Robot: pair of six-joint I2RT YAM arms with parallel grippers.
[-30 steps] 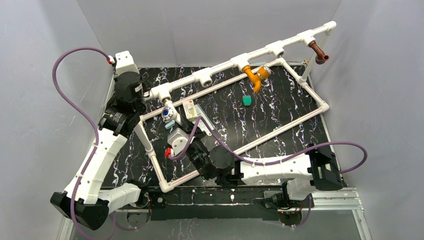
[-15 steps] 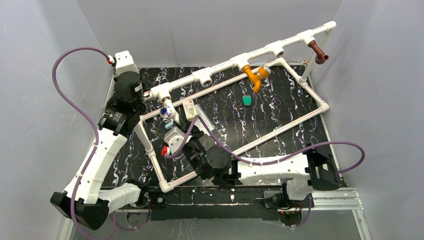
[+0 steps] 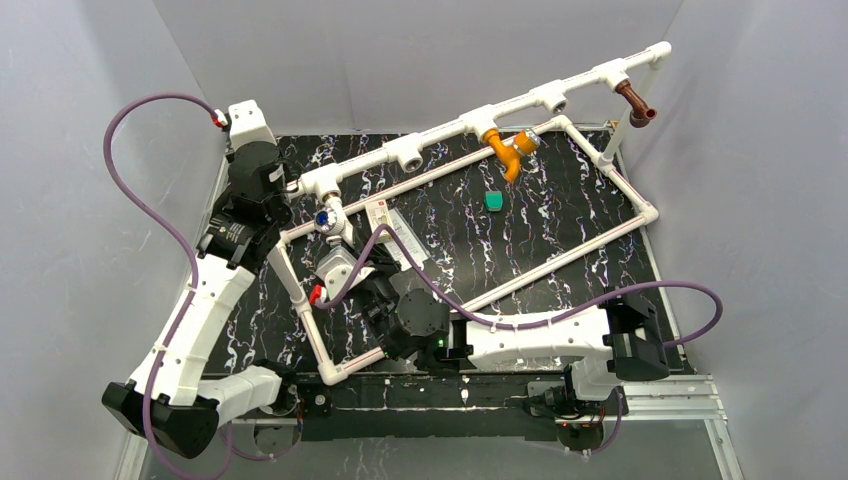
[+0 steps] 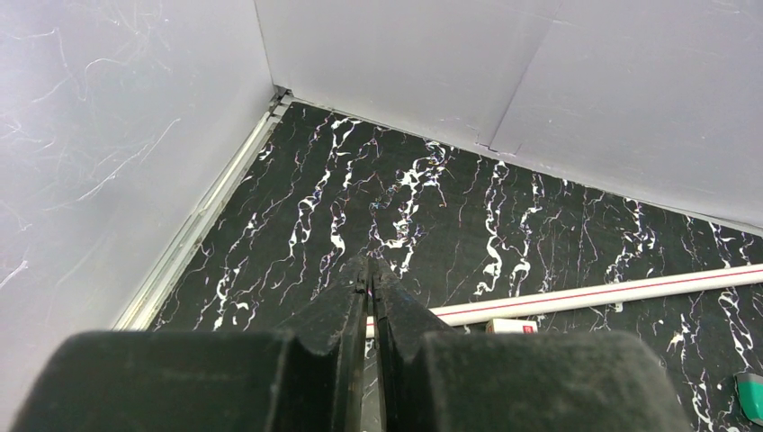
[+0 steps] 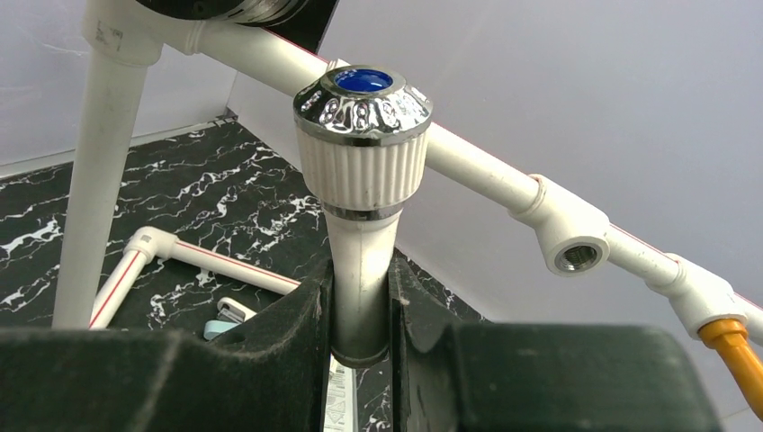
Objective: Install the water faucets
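My right gripper (image 3: 336,240) is shut on the stem of the white faucet (image 3: 325,217), whose chrome cap has a blue top. It holds the faucet upright just below the leftmost T-fitting (image 3: 325,184) of the raised white pipe. In the right wrist view the white faucet (image 5: 363,153) stands between the fingers (image 5: 301,310), in front of the pipe. The orange faucet (image 3: 508,151) hangs from a middle fitting and also shows in the right wrist view (image 5: 733,346). The reddish-brown faucet (image 3: 635,103) sits at the far right end. My left gripper (image 4: 370,273) is shut and empty above the table's back left.
An open threaded T-fitting (image 5: 576,256) lies right of the held faucet, and another open fitting (image 3: 553,97) is further along. The white pipe frame's lower rail (image 3: 560,262) crosses the black marbled table. A teal piece (image 3: 494,201), a white labelled box (image 3: 383,215) and a pale blue piece (image 5: 220,328) lie on it.
My right arm has moved only slightly, keeping the white faucet close under the leftmost T-fitting. The left arm has not moved.
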